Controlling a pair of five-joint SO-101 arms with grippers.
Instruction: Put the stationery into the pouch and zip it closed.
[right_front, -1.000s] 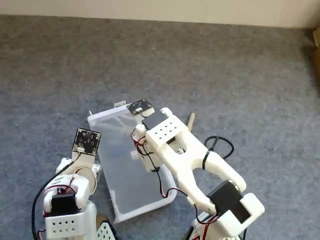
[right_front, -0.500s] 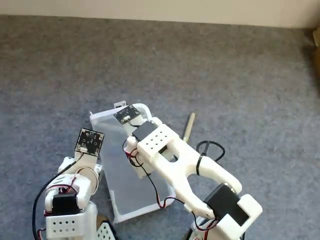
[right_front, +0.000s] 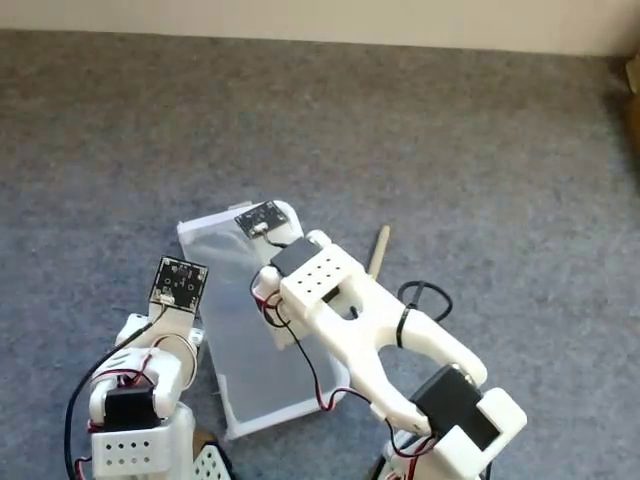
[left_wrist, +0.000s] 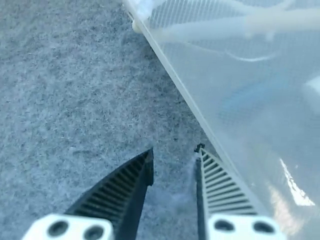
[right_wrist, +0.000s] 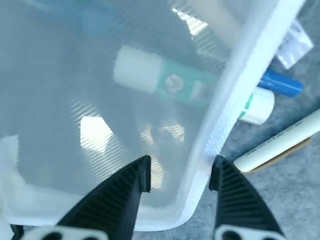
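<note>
1. One pouch (right_front: 240, 340) of translucent white mesh lies flat on the grey carpet (right_front: 450, 130). It is in the lower centre-left of the high view and slants from upper left to lower right
2. There are two arms. The left arm (right_front: 135, 400) stands in the lower left corner, just beside the pouch's long left edge. The right arm (right_front: 390, 340) comes in from the lower right and hangs over the pouch's upper right part
3. The left gripper (left_wrist: 174, 159) is released and holds nothing. Its two jaws are apart over bare carpet, with one tip at the pouch's edge
4. The right gripper (right_wrist: 181, 167) is also released. Its two jaws stand either side of the pouch's white hem without pinching it
5. One white-and-green tube (right_wrist: 165, 80) shows through the mesh, with its capped end past the hem. I cannot tell whether it lies inside the pouch or beneath it
6. One blue pen (right_wrist: 282, 84) shows just past the hem
7. One pale wooden stick (right_front: 378, 252) lies on the carpet near the frame's centre, just right of the pouch's upper end
</note>
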